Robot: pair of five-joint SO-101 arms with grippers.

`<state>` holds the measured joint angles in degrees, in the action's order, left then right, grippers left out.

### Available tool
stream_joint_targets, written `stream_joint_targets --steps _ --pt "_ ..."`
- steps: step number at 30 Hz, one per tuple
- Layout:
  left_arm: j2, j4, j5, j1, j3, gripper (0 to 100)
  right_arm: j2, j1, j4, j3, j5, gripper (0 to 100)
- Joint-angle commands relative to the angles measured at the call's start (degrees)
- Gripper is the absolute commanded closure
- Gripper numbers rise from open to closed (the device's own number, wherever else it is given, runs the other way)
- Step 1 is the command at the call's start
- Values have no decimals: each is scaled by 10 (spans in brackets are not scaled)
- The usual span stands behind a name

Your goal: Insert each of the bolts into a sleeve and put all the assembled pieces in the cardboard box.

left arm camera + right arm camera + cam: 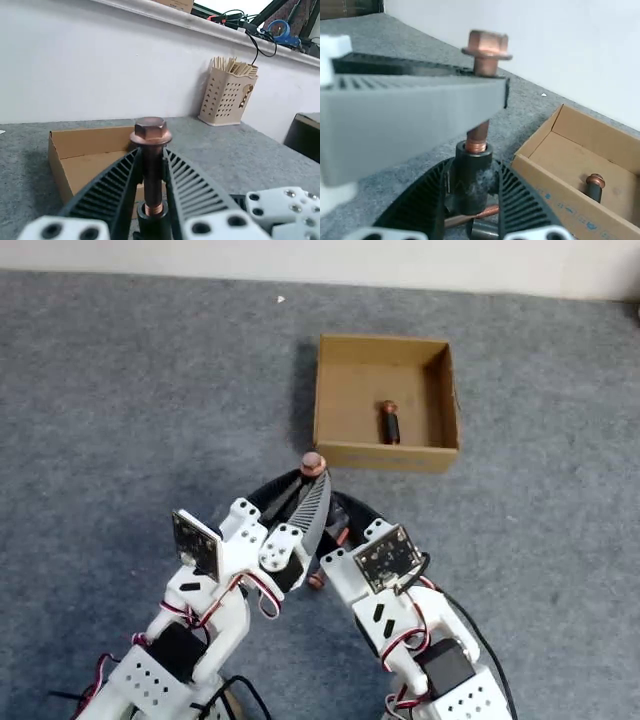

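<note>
My left gripper (150,156) is shut on a copper bolt (150,133), held upright by its shaft just in front of the cardboard box (384,456). The bolt's lower end sits in the top of a black sleeve (472,172), and my right gripper (472,176) is shut on that sleeve right beneath the left one. From above, the bolt head (313,462) shows at the tip of the left gripper (314,485). One assembled bolt and sleeve (388,422) lies inside the box.
A loose copper bolt (470,217) and another dark sleeve (485,231) lie on the grey carpet under the grippers. The open-topped box (555,192) stands just beyond them. A perforated holder of sticks (229,92) stands by the wall.
</note>
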<state>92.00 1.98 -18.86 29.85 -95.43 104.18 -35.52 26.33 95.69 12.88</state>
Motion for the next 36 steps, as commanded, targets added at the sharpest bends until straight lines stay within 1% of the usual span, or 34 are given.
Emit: stream_joint_targets --steps 1,4,8,10,12,17,23,27,30,32,34,35,36 --pt "6 -10 37 15 -18 992 10 21 -2 61 5 994" --pt "6 29 48 16 -15 978 10 21 -2 61 5 994" --pt "6 135 45 16 20 854 10 39 -9 61 2 994" --pt "6 189 25 16 41 817 10 50 -25 62 1 994" --pt "6 235 16 17 65 809 10 53 -27 61 1 994" --pt "6 336 17 44 114 806 10 54 -27 61 1 994" --pt "7 434 17 32 195 806 10 56 -26 61 1 994" --pt "7 449 18 8 216 812 10 56 -24 61 0 994" --pt "7 447 18 -30 213 823 7 56 -23 61 0 994" --pt "7 447 18 -59 211 885 6 56 -22 61 0 994" --pt "7 447 18 -83 211 978 9 56 -8 61 0 994" --pt "7 448 18 -95 205 1000 9 56 -3 61 0 994" --pt "7 448 18 -109 197 983 9 57 1 61 0 994"
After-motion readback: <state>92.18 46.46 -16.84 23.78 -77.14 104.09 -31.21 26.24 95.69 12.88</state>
